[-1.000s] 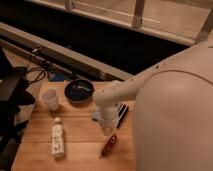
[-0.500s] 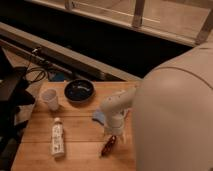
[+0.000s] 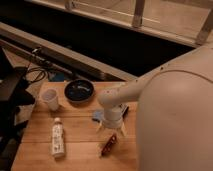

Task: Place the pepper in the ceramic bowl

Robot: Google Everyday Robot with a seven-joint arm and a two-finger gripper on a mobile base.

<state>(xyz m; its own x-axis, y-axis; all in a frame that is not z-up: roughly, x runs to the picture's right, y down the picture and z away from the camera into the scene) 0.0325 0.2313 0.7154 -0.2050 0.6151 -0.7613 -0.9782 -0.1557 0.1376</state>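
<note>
The step in hand is the reach for the pepper [image 3: 109, 145]: it has not been picked up and lies on the wooden table [image 3: 80, 150], near the front edge, its length slanting from lower left to upper right. The claw [image 3: 111, 130] hangs at the end of the white arm, pointing down over the table, and the pepper sits just beside it at 6 o'clock, apart from it as far as can be told. The claw looks released, its two fingers spread with nothing between them. The bowl [image 3: 79, 91] stands well apart from the pepper, at about 11 o'clock from the claw, toward the back of the table, and it holds nothing that can be made out. A small white cup [image 3: 50, 98] stands just beside the bowl at its 8 o'clock, and a white bottle [image 3: 57, 140] stands upright at 9 o'clock from the pepper. By my judgement, the next move calls for bringing the claw down and slightly toward 6 o'clock so the fingers straddle the pepper across its narrow width, then closing gently, since a glossy, tapered thing may slip or roll, before lifting and carrying it toward 11 o'clock, clear of the cup.
</note>
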